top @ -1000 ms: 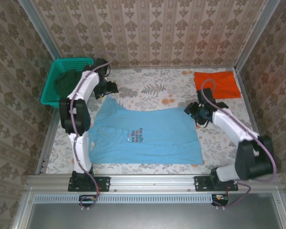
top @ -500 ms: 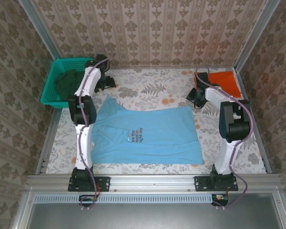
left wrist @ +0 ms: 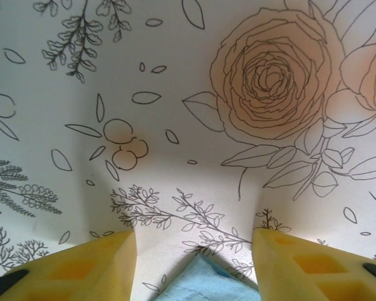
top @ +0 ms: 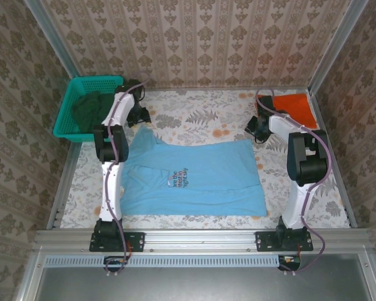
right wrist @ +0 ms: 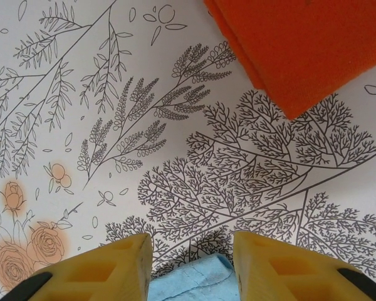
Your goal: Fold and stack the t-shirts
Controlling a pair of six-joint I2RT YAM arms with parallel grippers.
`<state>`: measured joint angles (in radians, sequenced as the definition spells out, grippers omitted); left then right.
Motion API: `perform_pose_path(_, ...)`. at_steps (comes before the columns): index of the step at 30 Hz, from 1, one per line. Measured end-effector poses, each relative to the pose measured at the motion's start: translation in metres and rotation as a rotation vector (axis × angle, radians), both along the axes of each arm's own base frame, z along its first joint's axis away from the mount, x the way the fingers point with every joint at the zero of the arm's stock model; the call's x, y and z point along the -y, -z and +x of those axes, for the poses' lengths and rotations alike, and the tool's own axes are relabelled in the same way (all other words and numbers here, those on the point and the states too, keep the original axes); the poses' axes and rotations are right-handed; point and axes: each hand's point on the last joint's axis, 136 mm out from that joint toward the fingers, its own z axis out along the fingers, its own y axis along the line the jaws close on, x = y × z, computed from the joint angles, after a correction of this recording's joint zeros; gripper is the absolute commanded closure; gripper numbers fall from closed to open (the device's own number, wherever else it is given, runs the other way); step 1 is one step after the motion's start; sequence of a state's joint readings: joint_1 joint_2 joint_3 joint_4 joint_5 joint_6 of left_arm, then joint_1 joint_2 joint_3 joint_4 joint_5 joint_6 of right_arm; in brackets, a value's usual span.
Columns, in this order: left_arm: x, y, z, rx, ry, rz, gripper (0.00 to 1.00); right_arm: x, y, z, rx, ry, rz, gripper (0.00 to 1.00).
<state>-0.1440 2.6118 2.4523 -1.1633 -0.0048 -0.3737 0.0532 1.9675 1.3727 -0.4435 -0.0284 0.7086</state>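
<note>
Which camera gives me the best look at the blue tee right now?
Top external: the blue tee lies spread flat there, nearly whole, with its chest lettering visible. The left wrist view catches a small corner of it at the bottom, and the right wrist view likewise.

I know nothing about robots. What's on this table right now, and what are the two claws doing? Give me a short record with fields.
Surface: white floral-print tablecloth
Spread shirt: light-blue cloth t-shirt with lettering, flat in the middle
Folded shirt: bright-orange cloth t-shirt, far right corner
Basket: green plastic basket, far left, dark green cloth inside
Left claw: open, the blue shirt's far left corner between its fingers
Right claw: at the far right corner, blue cloth filling the gap, grip unclear
</note>
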Motion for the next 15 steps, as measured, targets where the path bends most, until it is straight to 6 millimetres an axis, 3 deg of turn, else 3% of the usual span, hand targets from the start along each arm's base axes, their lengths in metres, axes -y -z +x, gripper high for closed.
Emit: perform_pose_path(15, 0.002, 0.001, -0.001, 0.005, 0.037, 0.025, 0.64, 0.0, 0.015, -0.003, -0.034, -0.01, -0.011, 0.6)
